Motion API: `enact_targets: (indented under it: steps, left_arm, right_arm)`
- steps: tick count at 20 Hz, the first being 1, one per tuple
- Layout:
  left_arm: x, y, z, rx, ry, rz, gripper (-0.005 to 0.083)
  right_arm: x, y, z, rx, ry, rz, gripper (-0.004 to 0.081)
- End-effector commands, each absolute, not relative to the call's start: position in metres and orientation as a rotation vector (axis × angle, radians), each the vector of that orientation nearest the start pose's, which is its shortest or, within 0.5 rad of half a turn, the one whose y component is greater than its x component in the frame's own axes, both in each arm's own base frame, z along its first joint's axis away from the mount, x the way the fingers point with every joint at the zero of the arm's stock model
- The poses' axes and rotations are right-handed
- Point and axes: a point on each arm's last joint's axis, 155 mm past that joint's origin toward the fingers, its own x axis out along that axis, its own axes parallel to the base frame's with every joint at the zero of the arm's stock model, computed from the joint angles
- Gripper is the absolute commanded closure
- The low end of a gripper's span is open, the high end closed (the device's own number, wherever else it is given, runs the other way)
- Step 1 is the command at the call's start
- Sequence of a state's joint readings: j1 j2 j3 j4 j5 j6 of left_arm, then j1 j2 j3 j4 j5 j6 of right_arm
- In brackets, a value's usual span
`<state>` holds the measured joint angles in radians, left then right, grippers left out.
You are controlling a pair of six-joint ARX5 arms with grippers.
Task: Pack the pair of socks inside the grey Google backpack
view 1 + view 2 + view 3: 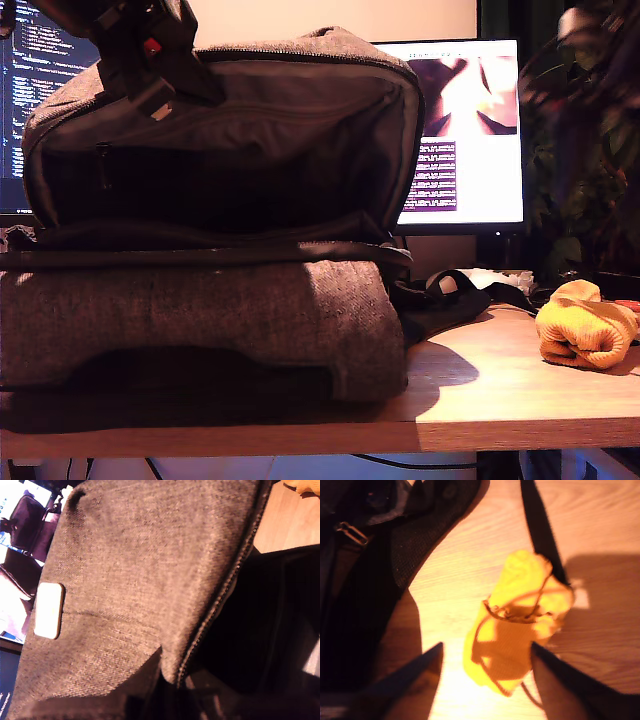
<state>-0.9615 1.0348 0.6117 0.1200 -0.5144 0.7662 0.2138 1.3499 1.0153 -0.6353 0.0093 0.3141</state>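
The grey Google backpack (pixel 200 310) lies on the wooden table, its flap (pixel 300 60) raised so the dark interior (pixel 230 170) faces the camera. My first gripper (pixel 160 100) is at the flap's top edge on the exterior view's left, shut on it. The first wrist view shows the flap's grey weave (pixel 140 570), a pale tag (pixel 48 610) and the zipper edge, with my first gripper (pixel 160 680) a dark shape at that edge. The pair of socks (pixel 585 335), a yellow-orange roll, rests on the table at the exterior view's right. My second gripper (pixel 487 660) hangs open over the socks (pixel 520 615), one finger on each side.
A lit monitor (pixel 465 130) stands behind the bag, and another screen (pixel 40 60) is at the exterior view's left. A plant (pixel 590 150) fills the exterior view's right. Black straps (pixel 450 295) trail between bag and socks. The table's front edge (pixel 500 430) is near.
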Motion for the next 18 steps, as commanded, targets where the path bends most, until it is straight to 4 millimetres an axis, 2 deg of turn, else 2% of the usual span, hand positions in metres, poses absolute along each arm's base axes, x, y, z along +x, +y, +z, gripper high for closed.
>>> enact_targets:
  steps: [1, 7, 11, 12, 18]
  left_arm:
    - [0.277, -0.238, 0.243, 0.897, -0.008, -0.491, 0.0798]
    - [0.276, -0.240, 0.243, 0.895, -0.012, -0.507, 0.0798]
    - [0.275, -0.242, 0.243, 0.893, -0.016, -0.520, 0.0798]
    - [0.275, -0.242, 0.243, 0.893, -0.017, -0.520, 0.0798]
    - [0.275, -0.243, 0.243, 0.892, -0.018, -0.520, 0.0798]
  right_arm:
    - [0.350, 0.075, 0.114, 0.175, 1.028, 0.026, 0.0240]
    - [0.348, 0.074, 0.053, 0.149, 1.202, -0.014, 0.0240]
    - [0.357, 0.078, 0.028, 0.168, 1.229, -0.021, 0.0243]
    - [0.357, 0.078, 0.025, 0.166, 1.236, -0.023, 0.0268]
    - [0.345, 0.090, 0.022, 0.159, 1.290, 0.069, 0.0769]
